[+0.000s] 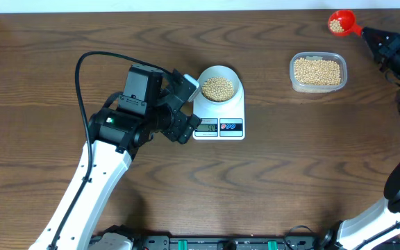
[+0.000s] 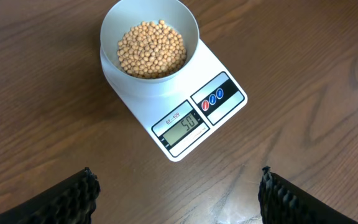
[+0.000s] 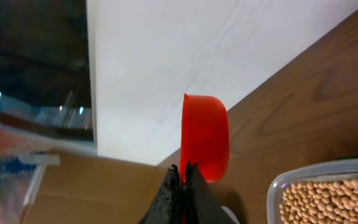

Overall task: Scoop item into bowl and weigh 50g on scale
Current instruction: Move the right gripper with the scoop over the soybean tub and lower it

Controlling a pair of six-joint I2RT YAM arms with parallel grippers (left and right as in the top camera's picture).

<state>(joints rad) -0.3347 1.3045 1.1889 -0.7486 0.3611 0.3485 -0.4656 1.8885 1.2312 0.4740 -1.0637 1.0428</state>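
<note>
Tan round beans [image 2: 151,50] in pale bluish-white bowl [image 2: 114,28] on flat white scale [image 2: 219,65], display seemingly at 50; left gripper [image 2: 178,186] apart, empty; right gripper [image 3: 182,180] clamped on red plastic scoop [image 3: 205,137], best held level, nothing added.

Tan beans [image 1: 218,87], white scale [image 1: 232,111], red scoop [image 1: 342,22]

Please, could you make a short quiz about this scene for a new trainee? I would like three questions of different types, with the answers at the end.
1. True or false: the bowl with beans stands on the scale.
2. What does the right gripper hold? A) the bowl B) a red scoop C) nothing
3. Fill in: the left gripper is ____ (open or shut).
Key: 1 true; 2 B; 3 open.
</note>
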